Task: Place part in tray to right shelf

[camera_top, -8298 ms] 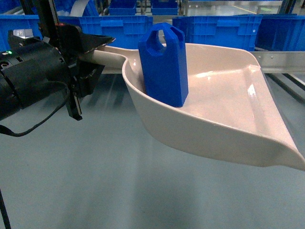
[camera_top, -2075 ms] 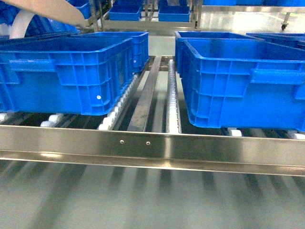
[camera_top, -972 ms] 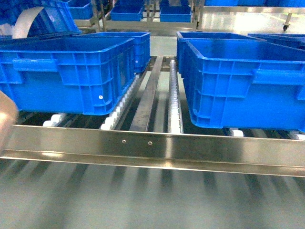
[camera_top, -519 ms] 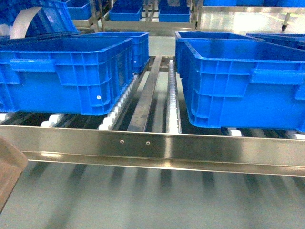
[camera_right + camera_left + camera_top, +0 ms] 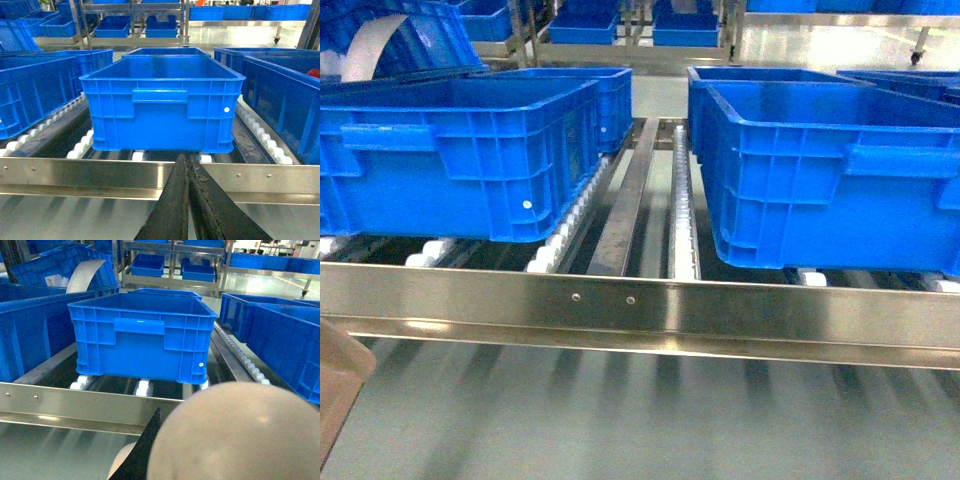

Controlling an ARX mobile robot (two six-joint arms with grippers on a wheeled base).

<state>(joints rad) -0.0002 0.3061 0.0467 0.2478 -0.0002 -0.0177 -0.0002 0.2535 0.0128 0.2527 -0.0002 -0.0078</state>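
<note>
We face the right shelf (image 5: pixel 640 318), its broad steel front rail running across the head view, with white roller rails (image 5: pixel 685 215) behind it carrying a left blue crate (image 5: pixel 460 150) and a right blue crate (image 5: pixel 830 170).

The tray (image 5: pixel 338 385) shows only as a beige corner at the lower left edge of the head view, below the front rail and short of the rollers. From the left wrist its rounded beige back (image 5: pixel 235 435) fills the lower frame. We cannot see the part in any view; we judge it may sit inside the tray, but nothing here confirms that.

Our left hand is closed on the handle, with a dark edge showing beside the tray. Our right hand (image 5: pixel 190 200) has its two dark fingers pressed together and holds nothing, pointing at the crate ahead of it (image 5: pixel 160 105).

The risks, as we judge them: the tray's lip could catch the front rail if we lift too little, a tilt could slide an unseen part out, and the crates leave only the narrow lane between them, so a wide tray may strike a crate wall.
</note>
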